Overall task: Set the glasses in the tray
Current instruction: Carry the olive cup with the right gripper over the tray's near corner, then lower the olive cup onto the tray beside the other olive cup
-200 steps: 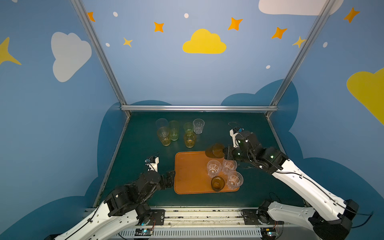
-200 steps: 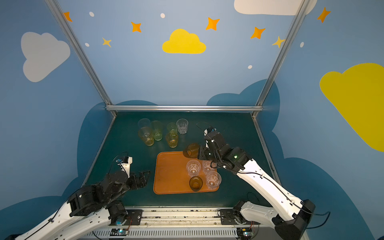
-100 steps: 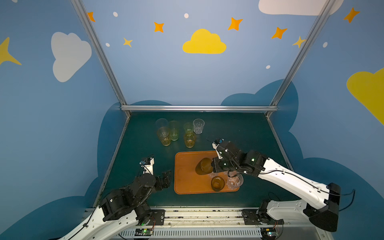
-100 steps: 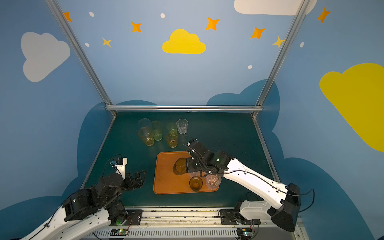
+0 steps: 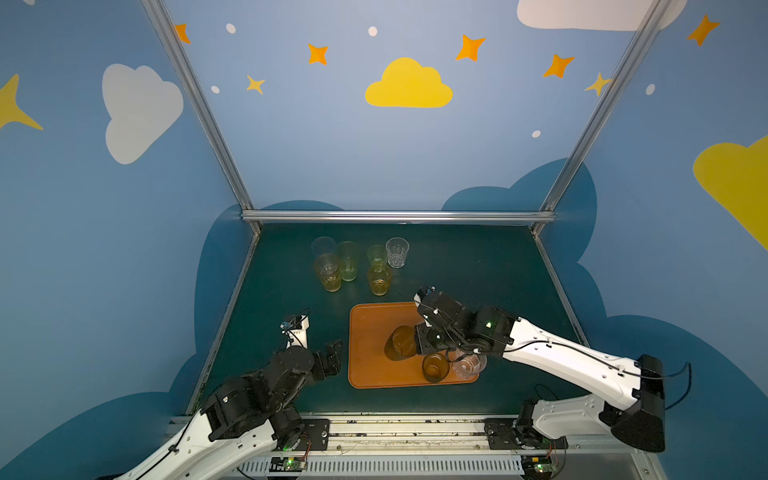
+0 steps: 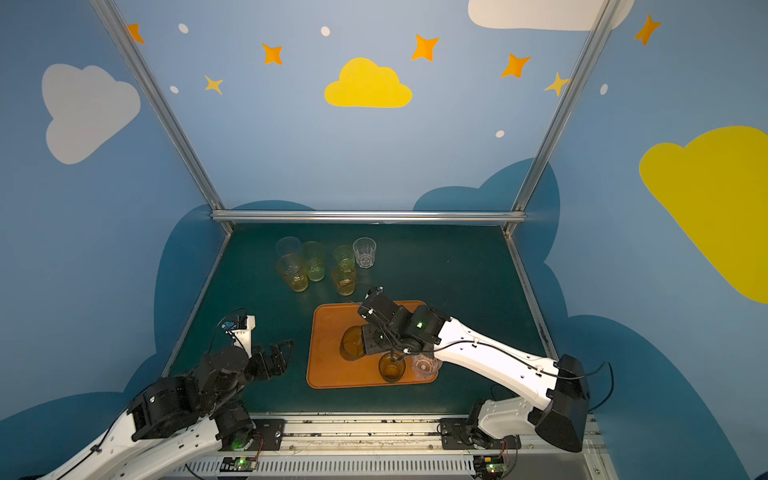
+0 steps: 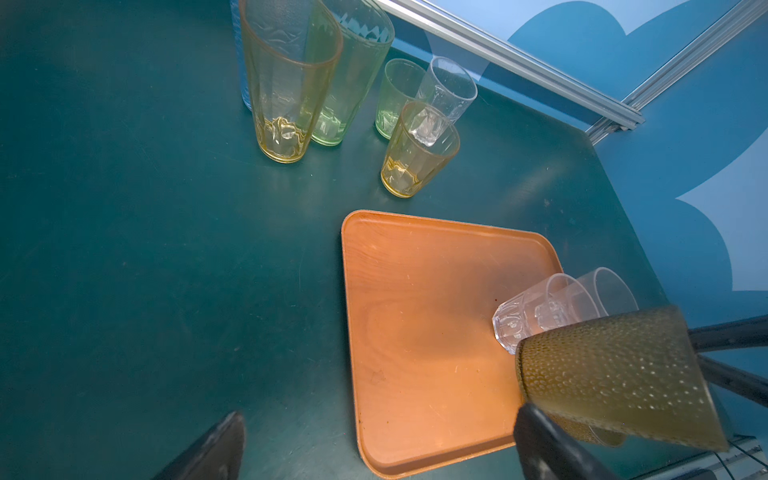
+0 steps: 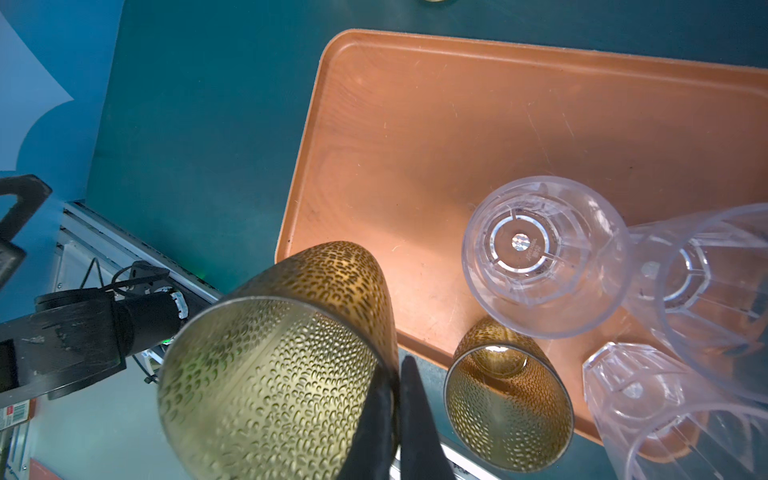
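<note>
My right gripper [image 5: 420, 345] [image 6: 368, 345] [image 8: 395, 415] is shut on the rim of a smoky-brown dimpled glass [image 5: 401, 343] [image 6: 353, 343] [image 8: 274, 374] [image 7: 615, 374], one finger inside and one outside. It holds the glass tilted over the middle of the orange-brown tray [image 5: 370, 332] [image 6: 328, 332] [image 7: 415, 311] [image 8: 457, 124]. A second brown glass [image 5: 435, 368] [image 6: 391, 367] [image 8: 507, 407] and clear faceted glasses [image 5: 469, 365] [image 6: 424, 366] [image 8: 540, 257] [image 7: 536, 311] stand at the tray's near right. My left gripper [image 5: 332, 357] [image 6: 278, 353] [image 7: 378, 449] is open and empty, left of the tray.
Several glasses stand on the green table behind the tray: a tall yellow one [image 5: 328, 272] [image 7: 286, 83], a tall green one [image 5: 348, 261], a short amber one [image 5: 379, 279] [image 7: 415, 153] and a clear faceted one [image 5: 397, 252]. A metal rail [image 5: 395, 216] edges the back.
The right gripper has carried the brown glass from the tray's far right corner leftwards and nearer, over the tray's middle. The left arm has drawn back a little.
</note>
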`<state>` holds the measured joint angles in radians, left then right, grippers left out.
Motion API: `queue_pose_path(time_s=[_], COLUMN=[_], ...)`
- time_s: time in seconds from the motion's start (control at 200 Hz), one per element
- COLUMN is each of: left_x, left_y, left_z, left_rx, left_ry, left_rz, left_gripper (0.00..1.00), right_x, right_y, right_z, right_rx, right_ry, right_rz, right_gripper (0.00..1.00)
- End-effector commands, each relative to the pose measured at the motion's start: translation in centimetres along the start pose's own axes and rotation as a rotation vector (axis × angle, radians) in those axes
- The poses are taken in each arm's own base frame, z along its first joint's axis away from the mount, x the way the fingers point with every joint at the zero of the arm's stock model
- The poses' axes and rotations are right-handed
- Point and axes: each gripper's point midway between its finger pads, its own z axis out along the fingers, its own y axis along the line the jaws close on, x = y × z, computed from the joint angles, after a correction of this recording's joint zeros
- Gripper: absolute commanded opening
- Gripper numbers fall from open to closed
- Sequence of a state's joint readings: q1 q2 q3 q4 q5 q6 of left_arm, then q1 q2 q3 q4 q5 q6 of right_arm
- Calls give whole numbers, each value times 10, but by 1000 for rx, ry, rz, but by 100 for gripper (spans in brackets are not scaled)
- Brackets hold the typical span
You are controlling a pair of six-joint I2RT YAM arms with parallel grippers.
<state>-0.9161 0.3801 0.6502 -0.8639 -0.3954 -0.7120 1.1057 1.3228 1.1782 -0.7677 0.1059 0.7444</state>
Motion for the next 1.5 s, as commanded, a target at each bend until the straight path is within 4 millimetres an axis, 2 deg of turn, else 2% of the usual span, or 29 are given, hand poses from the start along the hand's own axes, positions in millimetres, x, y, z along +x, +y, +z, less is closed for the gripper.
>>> queue_pose_path(time_s=[0.0,0.911,1.492], left_x=[0,-2,-2], left_y=[4,7,6], left_z=[1,-2,-4], left_rx=[-15,-10,6], left_ry=[-13,-31,-33], left_rz=[-6,-22,-30], left_gripper=[100,100,100], right_x=[2,40,52], right_y=[-1,-8,-24], right_z=[3,46,58], right_rx=[31,142,251], right_ry=[0,132,148], right_rz=[7,28,61], right_gripper=[0,0,0])
